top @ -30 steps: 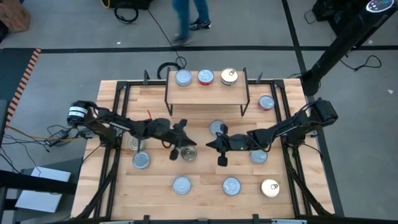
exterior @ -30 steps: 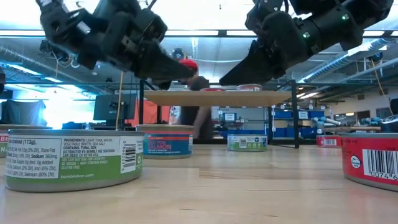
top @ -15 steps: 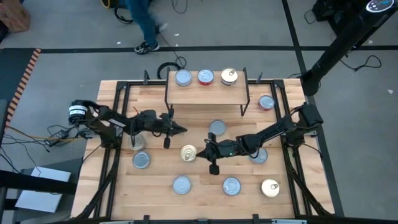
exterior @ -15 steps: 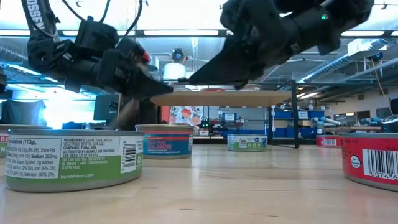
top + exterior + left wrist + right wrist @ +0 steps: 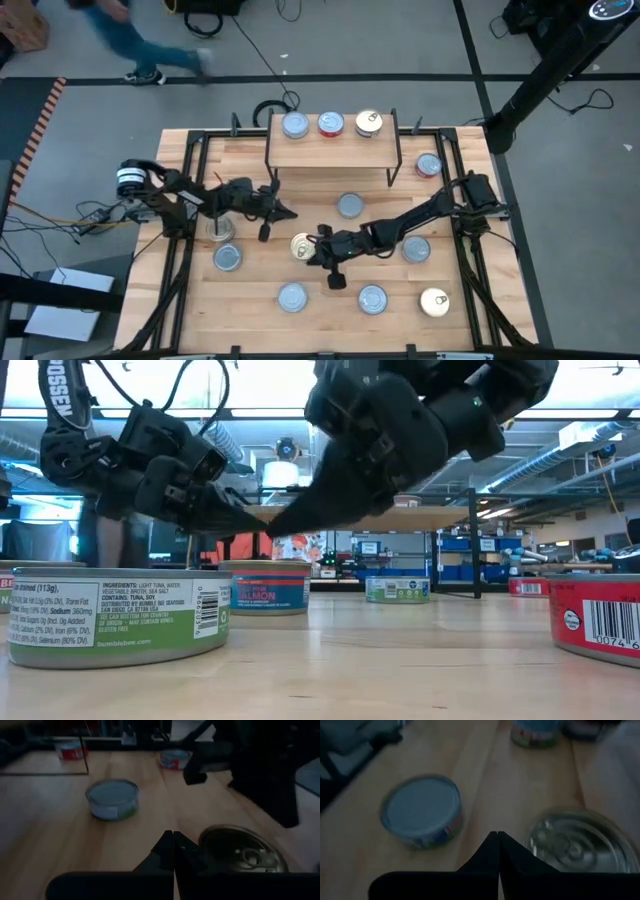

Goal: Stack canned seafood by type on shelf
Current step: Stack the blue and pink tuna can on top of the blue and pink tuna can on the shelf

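The shelf stands at the table's far middle with a silver-blue, a red and a gold tin on its board. More canned seafood lies flat on the table. Among it are a gold-topped tin at mid-table and a silver-blue tin in front of the shelf. My left gripper is shut, left of and beyond the gold tin. My right gripper is shut, its tip low beside the gold tin.
Other tins lie at the left, along the near side, under the right arm and right of the shelf. A black frame borders the tabletop. A person walks on the floor beyond the far edge.
My left gripper has drawn back from over the gold tin toward the table's left and far side, sinking a little. My right gripper has reached toward the table's left and near edge, tipping downward, and now stands beside the gold tin. Both stay shut. No tin has moved.
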Motion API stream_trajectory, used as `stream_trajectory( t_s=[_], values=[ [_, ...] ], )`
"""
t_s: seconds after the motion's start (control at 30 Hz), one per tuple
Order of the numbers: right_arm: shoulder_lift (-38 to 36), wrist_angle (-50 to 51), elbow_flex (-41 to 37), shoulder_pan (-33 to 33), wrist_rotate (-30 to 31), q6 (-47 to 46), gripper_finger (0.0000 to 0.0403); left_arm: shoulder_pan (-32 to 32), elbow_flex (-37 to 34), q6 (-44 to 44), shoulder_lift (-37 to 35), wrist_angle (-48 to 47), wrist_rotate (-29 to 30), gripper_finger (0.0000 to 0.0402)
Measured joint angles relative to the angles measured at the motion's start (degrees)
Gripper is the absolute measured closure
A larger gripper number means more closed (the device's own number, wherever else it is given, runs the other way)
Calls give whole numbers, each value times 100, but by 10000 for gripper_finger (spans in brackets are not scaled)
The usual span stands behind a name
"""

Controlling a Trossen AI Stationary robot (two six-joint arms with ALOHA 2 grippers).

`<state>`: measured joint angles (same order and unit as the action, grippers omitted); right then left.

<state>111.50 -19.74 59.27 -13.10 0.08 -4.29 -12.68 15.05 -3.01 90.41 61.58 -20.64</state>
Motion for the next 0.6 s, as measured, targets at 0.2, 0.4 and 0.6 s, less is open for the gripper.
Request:
stream_trajectory(
  t_s=[0.2, 0.4, 0.6],
  values=[
    [-2, 278, 34, 51, 25, -24, 396, 138, 12, 2, 503, 230, 293, 401],
    [0, 446, 31, 66, 32, -80, 396, 183, 100, -122, 1064, 531, 596, 401],
    [0, 589, 30, 36, -20, -66, 396, 188, 263, -122, 1427, 545, 574, 401]
  ],
)
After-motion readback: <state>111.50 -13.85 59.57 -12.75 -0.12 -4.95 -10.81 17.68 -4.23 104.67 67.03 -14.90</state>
